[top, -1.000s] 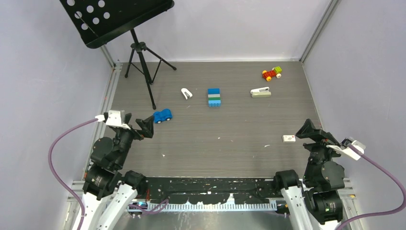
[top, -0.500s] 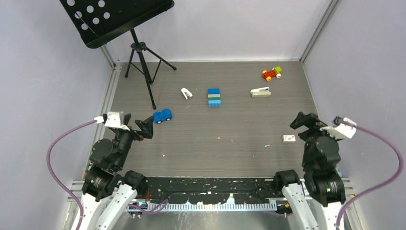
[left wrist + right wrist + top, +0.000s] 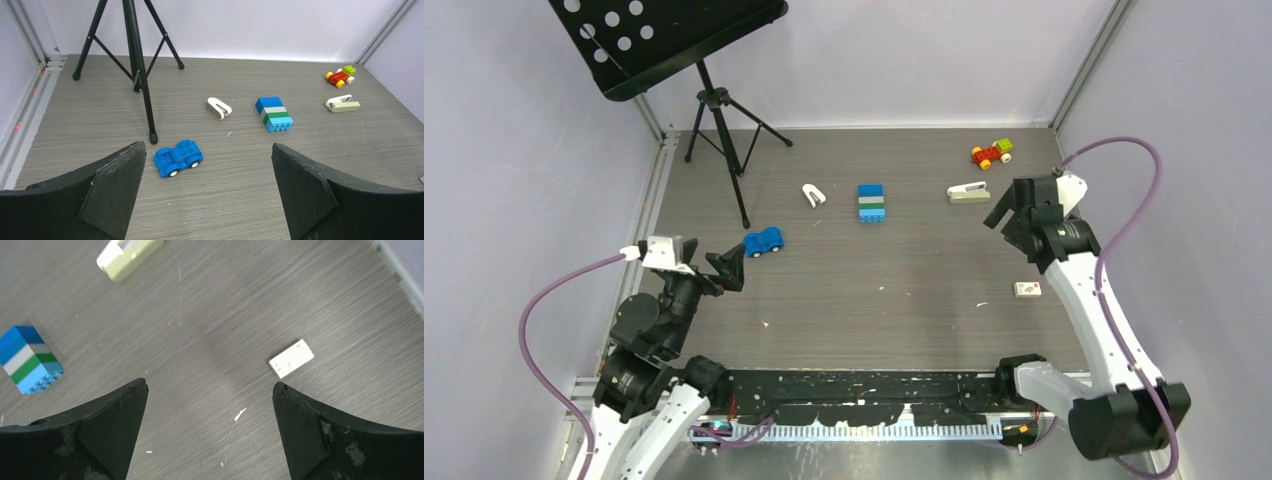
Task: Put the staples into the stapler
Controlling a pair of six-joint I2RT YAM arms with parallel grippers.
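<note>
We saw right end effector (image 3: 209, 390) wide, empty, hovering between stapler (image 3: 131, 257) and staples box (image 3: 291, 358), probably choosing first pick; left end effector (image 3: 207, 147) wide too, parked.

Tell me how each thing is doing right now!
stapler: lying down, untouched
white staple box: lying flat, untouched
blue toy car: on its wheels
red toy car: on its wheels
block stack: lying on its side
left gripper: jaws open, empty
right gripper: jaws open, empty
</note>
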